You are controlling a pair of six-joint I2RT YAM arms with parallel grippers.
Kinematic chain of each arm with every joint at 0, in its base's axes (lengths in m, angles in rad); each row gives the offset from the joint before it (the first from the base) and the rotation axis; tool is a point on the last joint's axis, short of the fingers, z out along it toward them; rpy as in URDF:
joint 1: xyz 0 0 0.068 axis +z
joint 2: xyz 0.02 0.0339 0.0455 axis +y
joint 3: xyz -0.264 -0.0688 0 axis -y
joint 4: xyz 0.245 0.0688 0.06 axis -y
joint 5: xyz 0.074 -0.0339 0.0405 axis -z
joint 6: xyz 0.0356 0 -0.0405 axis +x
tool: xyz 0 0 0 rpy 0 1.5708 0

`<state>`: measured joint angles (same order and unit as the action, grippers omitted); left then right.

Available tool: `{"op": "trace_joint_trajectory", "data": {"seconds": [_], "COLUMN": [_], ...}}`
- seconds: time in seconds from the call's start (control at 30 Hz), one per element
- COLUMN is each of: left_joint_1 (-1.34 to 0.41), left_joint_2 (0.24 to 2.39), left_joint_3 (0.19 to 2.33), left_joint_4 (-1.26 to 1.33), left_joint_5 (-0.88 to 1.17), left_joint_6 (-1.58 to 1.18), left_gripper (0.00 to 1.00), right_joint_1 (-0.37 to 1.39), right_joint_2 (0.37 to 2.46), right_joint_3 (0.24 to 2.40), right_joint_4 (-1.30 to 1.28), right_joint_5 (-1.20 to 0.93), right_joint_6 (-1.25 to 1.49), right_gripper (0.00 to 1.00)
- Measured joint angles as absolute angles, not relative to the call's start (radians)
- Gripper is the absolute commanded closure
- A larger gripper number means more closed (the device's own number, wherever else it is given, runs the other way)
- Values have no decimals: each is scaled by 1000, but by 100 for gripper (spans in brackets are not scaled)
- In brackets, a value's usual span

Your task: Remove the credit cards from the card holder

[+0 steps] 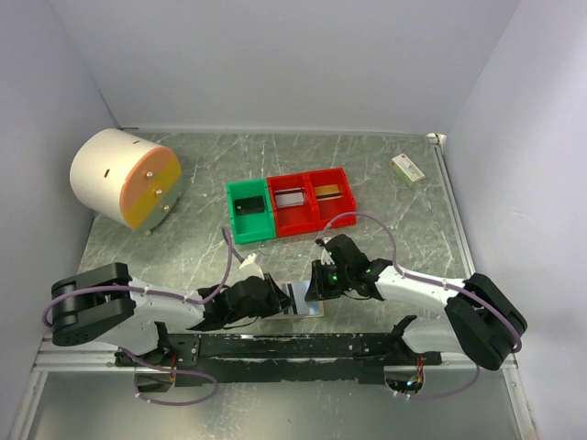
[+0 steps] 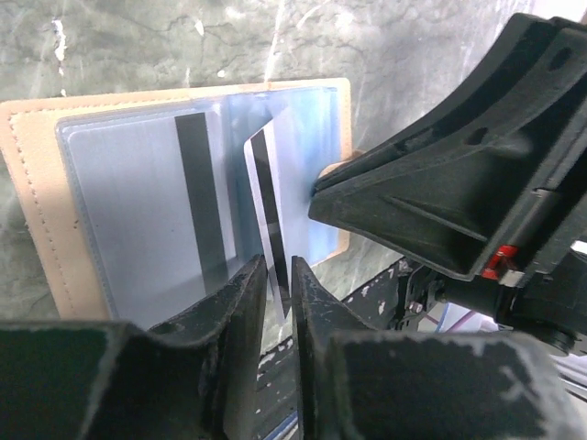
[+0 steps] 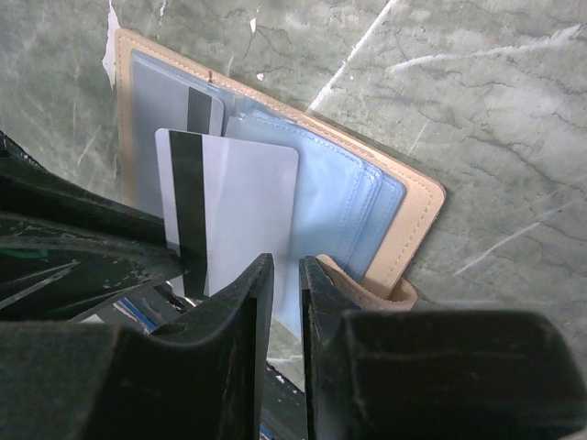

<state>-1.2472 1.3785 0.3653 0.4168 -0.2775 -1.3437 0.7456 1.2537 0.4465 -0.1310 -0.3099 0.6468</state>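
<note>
**Striped card tilted above the open holder**

The card holder (image 3: 417, 206) lies open and flat directly beneath both sets of jaws. It has a tan stitched border around pale blue-grey pockets. A silver-grey card (image 3: 243, 211) with a black stripe stands tilted above the pockets, its lower end between the slightly open left jaws. A second striped card (image 2: 147, 211) sits inside a clear pocket, on the side of the left jaws away from the right jaws. The right jaws are pressed nearly together, leaving only a slit with nothing seen in it, and their tips are down by the holder's small tan tab (image 3: 390, 295).

The surface (image 1: 385, 192) is grey-green and marbled, with plain white walls around it.

Only the overhead view shows what lies beyond the jaws. There is a green bin (image 1: 248, 236) with a dark card, and two red bins (image 1: 307, 225), one with a silver card and one with a gold card. Far beyond the right jaws is a small white-and-green box (image 1: 408, 168), and far beyond the left jaws is a white drum (image 1: 110, 170) with an orange-yellow face. In that view the arms hide most of the holder, and only the wrist views show the pockets.
</note>
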Motion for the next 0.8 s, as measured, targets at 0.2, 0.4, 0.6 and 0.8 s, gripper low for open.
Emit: {"op": "trace_joint_trajectory", "data": {"seconds": [0.2, 0.4, 0.6, 0.8], "left_joint_1": [-1247, -1247, -1247, -1247], "left_joint_2": [1444, 1466, 1422, 1316], "left_joint_3": [365, 365, 352, 351], "left_joint_4": [459, 515, 506, 352], "left_joint_5": [-272, -270, -276, -307], "left_joint_6": [-1342, -1351, -1369, -1378], "left_gripper": [73, 93, 93, 93], "right_joint_1": [746, 745, 746, 746], "right_joint_2": [1254, 1254, 1253, 1253], "right_joint_3": [437, 431, 432, 463], "right_joint_4": [-110, -97, -100, -145], "right_joint_5": [-318, -323, -317, -266], "right_joint_6": [652, 654, 654, 641], "right_gripper": [81, 81, 80, 78]}}
